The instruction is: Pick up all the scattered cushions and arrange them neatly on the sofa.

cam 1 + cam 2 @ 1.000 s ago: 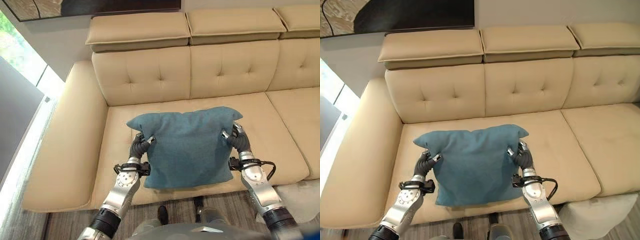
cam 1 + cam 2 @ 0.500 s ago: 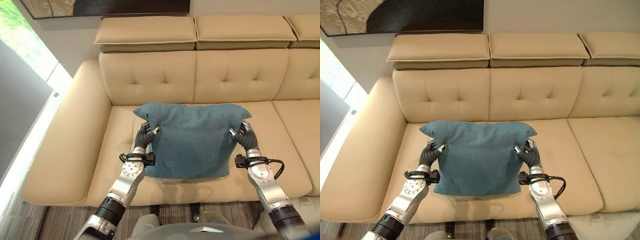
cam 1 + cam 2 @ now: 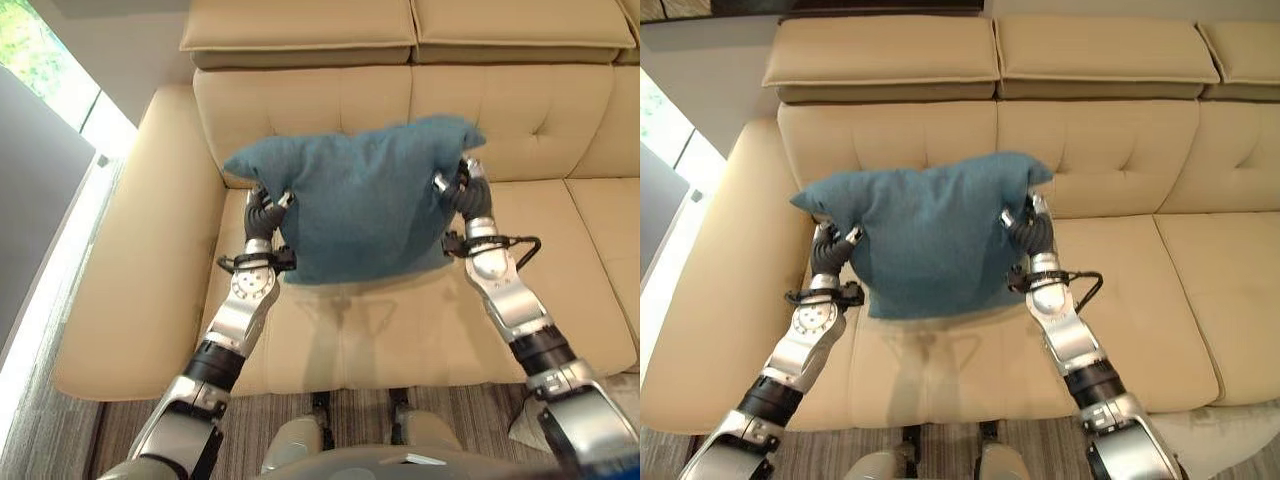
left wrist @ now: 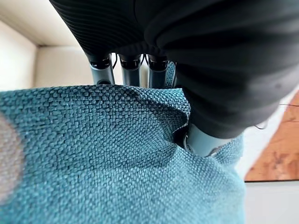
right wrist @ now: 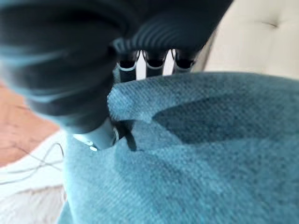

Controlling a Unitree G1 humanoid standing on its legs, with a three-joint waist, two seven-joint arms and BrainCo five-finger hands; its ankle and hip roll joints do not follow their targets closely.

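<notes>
Between both robot hands, cushion.

The teal cushion hides the fingertips of the left hand and right hand, along with part of the beige sofa's backrest. The sofa is cut off at 3 o'clock and 12 o'clock.

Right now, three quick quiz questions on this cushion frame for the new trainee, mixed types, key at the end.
1. True or false: the teal cushion lies flat on the floor.
2. Which hands hold it? A) left only B) right only C) both
3. Fill in: the cushion is held up over the beige ___.

Key
1. False; it is held up.
2. C: left hand and right hand pinch opposite edges.
3. sofa.
</notes>
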